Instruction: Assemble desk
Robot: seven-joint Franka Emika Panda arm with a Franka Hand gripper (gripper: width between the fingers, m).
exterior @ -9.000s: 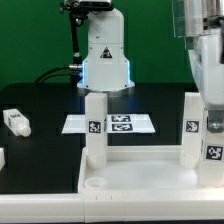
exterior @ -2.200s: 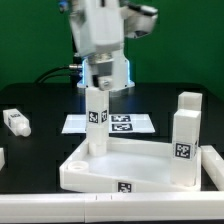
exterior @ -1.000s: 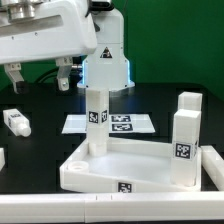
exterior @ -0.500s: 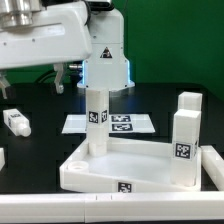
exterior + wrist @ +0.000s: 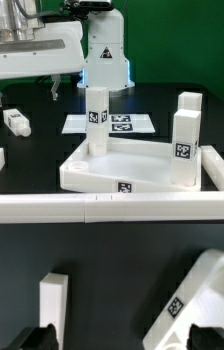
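Observation:
The desk top [image 5: 150,168] lies rim-up at the front of the black table. Three legs stand upright in its corners, one [image 5: 97,120] at the back and two [image 5: 183,140] at the exterior view's right. A loose tagged leg [image 5: 15,121] lies at the exterior view's left, and the end of another white part [image 5: 2,157] shows at the frame's edge. My gripper [image 5: 122,339] hangs open above the table there. Bare dark table lies between its fingertips, with a plain white leg [image 5: 54,303] beside one and the desk top's tagged rim [image 5: 185,303] beside the other. One grey finger [image 5: 54,90] shows in the exterior view.
The marker board [image 5: 125,124] lies flat behind the desk top, in front of the robot's white base [image 5: 105,60]. The arm's white body [image 5: 35,55] spans the exterior view's upper left. A green wall backs the table.
The arm has swung further to the exterior view's left, away from the standing legs. Its jaws have opened wider and the desk top and its legs have not moved.

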